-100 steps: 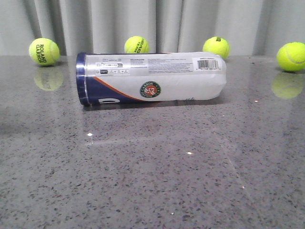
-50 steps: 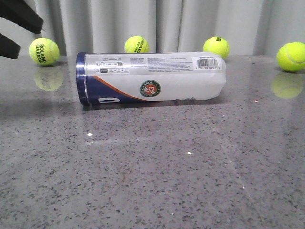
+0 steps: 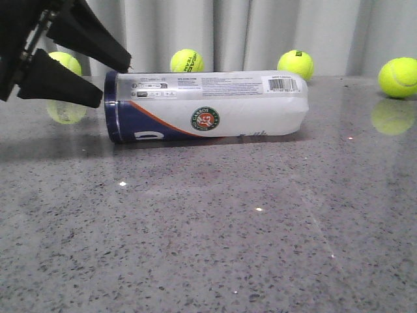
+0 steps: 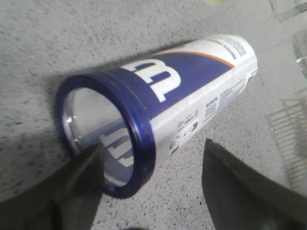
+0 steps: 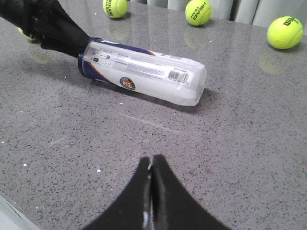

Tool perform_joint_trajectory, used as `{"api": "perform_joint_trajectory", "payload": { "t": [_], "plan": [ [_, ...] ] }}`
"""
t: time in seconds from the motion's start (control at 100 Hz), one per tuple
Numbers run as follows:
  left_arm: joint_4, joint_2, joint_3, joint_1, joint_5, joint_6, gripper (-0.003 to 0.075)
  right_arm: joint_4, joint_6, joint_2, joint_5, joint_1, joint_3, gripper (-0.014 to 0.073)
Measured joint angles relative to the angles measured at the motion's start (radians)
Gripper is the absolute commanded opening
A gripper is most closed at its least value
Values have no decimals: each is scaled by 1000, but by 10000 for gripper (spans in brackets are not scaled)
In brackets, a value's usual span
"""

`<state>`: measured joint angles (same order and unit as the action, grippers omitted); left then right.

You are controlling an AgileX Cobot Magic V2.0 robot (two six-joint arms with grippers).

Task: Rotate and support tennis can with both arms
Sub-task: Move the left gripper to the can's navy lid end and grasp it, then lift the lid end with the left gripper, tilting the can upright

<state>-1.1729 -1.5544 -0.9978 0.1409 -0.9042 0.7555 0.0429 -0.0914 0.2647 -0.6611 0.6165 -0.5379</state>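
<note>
The tennis can (image 3: 208, 107) lies on its side on the grey table, its dark blue rim (image 3: 112, 107) to the left. It looks empty in the left wrist view (image 4: 158, 110). My left gripper (image 3: 114, 81) is open at the rim end, one finger above and one in front of the rim, neither visibly touching. In the left wrist view the gripper (image 4: 151, 153) straddles the rim's edge. My right gripper (image 5: 151, 163) is shut and empty, above the table, well short of the can (image 5: 144, 72). It is out of the front view.
Yellow tennis balls sit along the table's back edge by the grey curtain: one (image 3: 65, 62) behind my left gripper, one (image 3: 187, 61) behind the can, one (image 3: 295, 64) to the right, one (image 3: 398, 77) at the far right.
My left gripper has come in from the upper left to the can's rim end, now covering most of the left ball. The can has not moved.
</note>
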Motion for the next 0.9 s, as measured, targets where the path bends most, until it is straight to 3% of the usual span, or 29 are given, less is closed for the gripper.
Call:
{"api": "perform_joint_trajectory", "payload": {
  "t": [0.28,0.65,0.79,0.9],
  "plan": [
    [-169,-75,-4,9,-31,84,430,0,0,0,0,0,0,-68],
    [-265,-114,-6,54,-43,169,426,0,0,0,0,0,0,-68],
    [-269,-114,-6,56,-41,175,341,0,0,0,0,0,0,-68],
    [-270,-114,-6,56,-41,176,223,0,0,0,0,0,0,-68]
  ]
}}
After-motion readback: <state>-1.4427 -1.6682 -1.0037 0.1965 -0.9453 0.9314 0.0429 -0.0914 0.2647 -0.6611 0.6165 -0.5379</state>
